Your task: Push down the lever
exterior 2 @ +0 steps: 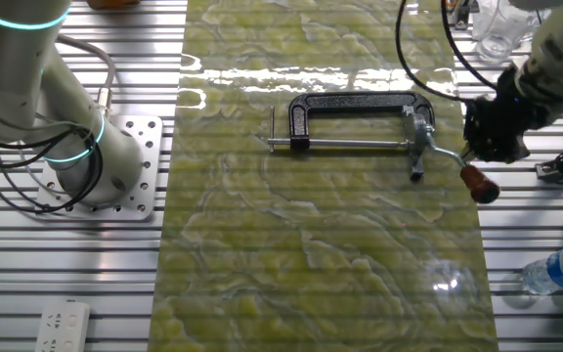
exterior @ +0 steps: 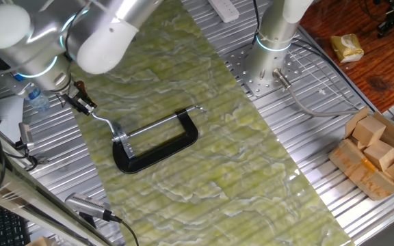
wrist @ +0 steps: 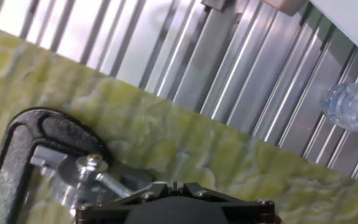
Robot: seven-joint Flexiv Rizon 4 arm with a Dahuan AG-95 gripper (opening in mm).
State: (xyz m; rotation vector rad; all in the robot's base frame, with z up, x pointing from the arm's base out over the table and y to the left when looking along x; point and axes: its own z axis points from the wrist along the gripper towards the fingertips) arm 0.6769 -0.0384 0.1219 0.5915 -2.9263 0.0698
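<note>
The lever (exterior 2: 446,155) is a thin bent silver rod with a reddish-brown knob (exterior 2: 479,184). It sticks out from the screw end of the black C-clamp (exterior 2: 360,101), which lies flat on the green mat. In one fixed view the rod (exterior: 104,121) runs from the clamp (exterior: 157,142) up-left to my gripper (exterior: 84,104). My gripper (exterior 2: 477,152) is shut, empty, and sits right over the rod's outer end beside the knob. I cannot tell whether it touches. The hand view shows the shut gripper (wrist: 174,185) above the rod (wrist: 114,183) and clamp frame (wrist: 17,143).
A water bottle (exterior 2: 560,269) lies on the slatted table near the gripper, also in the hand view (wrist: 353,109). A second arm's base (exterior: 269,61) stands beyond the mat. A box of wooden blocks (exterior: 378,150) sits far right.
</note>
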